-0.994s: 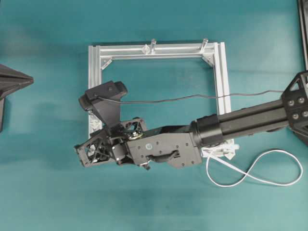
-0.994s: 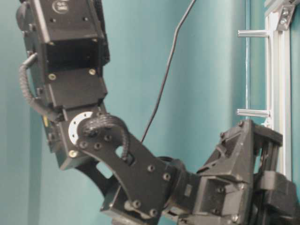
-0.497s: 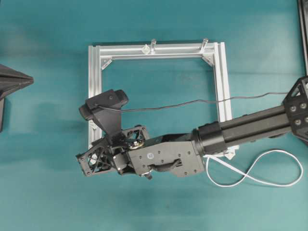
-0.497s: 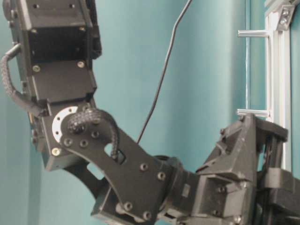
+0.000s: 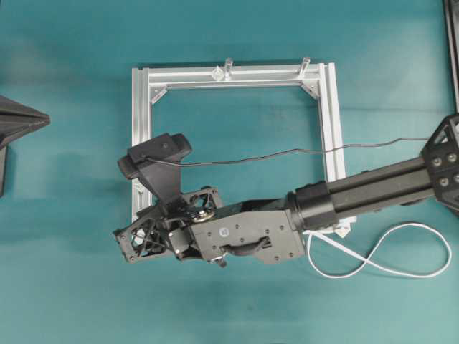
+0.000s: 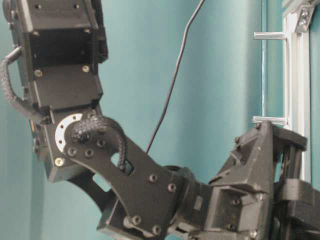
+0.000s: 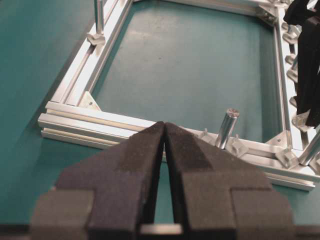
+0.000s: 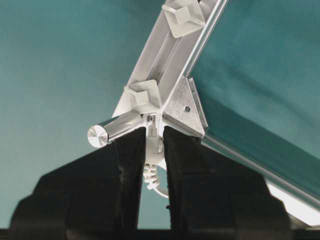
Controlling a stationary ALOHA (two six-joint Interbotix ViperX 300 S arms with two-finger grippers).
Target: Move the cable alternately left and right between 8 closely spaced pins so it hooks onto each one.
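The white cable [image 5: 373, 259] lies looped on the mat at the lower right and runs under my right arm. In the right wrist view its clear plug [image 8: 153, 144] sits pinched between the fingers of my right gripper [image 8: 154, 131], which is shut on it at the frame's corner bracket. Two pins [image 8: 144, 96] [image 8: 183, 15] stand on the rail just beyond, beside a metal post [image 8: 112, 128]. From overhead, the right gripper [image 5: 136, 236] covers the frame's lower-left corner. My left gripper [image 7: 164, 126] is shut and empty, off the frame's left side.
The square aluminium frame [image 5: 140, 107] lies on the teal mat. Two posts [image 5: 228, 67] stand on its far rail next to a pin [image 5: 215, 74]. A thin black wire [image 5: 287, 152] crosses the frame. The right forearm [image 5: 373, 188] hides most of the near rail.
Over the first half second the right arm shifted slightly toward the near edge with the plug in its grip. It has held still since. The left gripper has not moved.
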